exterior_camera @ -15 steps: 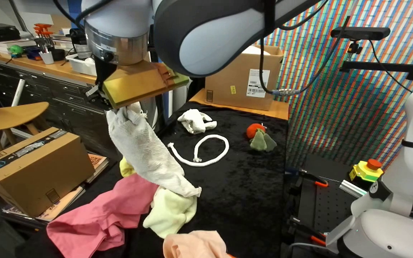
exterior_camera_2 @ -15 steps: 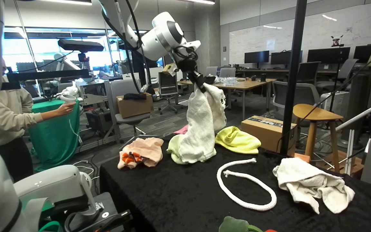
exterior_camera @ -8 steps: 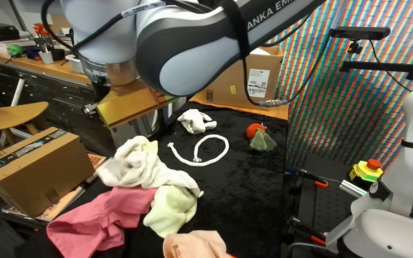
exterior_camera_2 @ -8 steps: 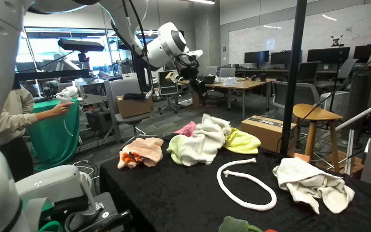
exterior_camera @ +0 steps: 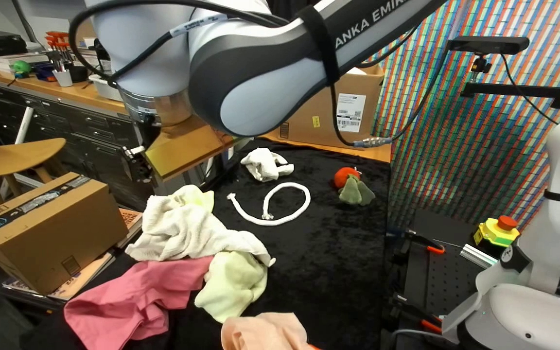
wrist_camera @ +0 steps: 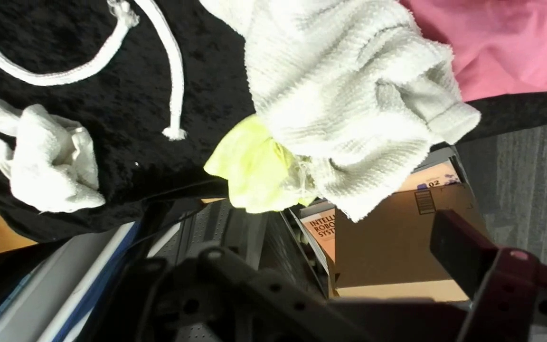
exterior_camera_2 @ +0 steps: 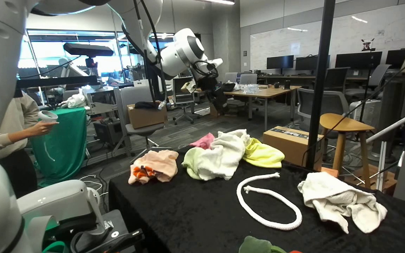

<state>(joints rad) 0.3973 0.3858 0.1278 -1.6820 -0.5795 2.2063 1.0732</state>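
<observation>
I am hovering with my gripper [exterior_camera_2: 220, 103] spread wide, above and apart from the ribbed white towel [exterior_camera: 187, 232]. It is lying rumpled on the black-draped table [exterior_camera_2: 188, 218], overlapping the yellow cloth [exterior_camera_2: 264, 154], the pink cloth [exterior_camera: 136, 294] and the pale green cloth [exterior_camera: 234, 288]. A white rope [exterior_camera_2: 284, 226] is curving in an open loop near them, and a second white towel [exterior_camera_2: 339, 198] is resting near the rope.
</observation>
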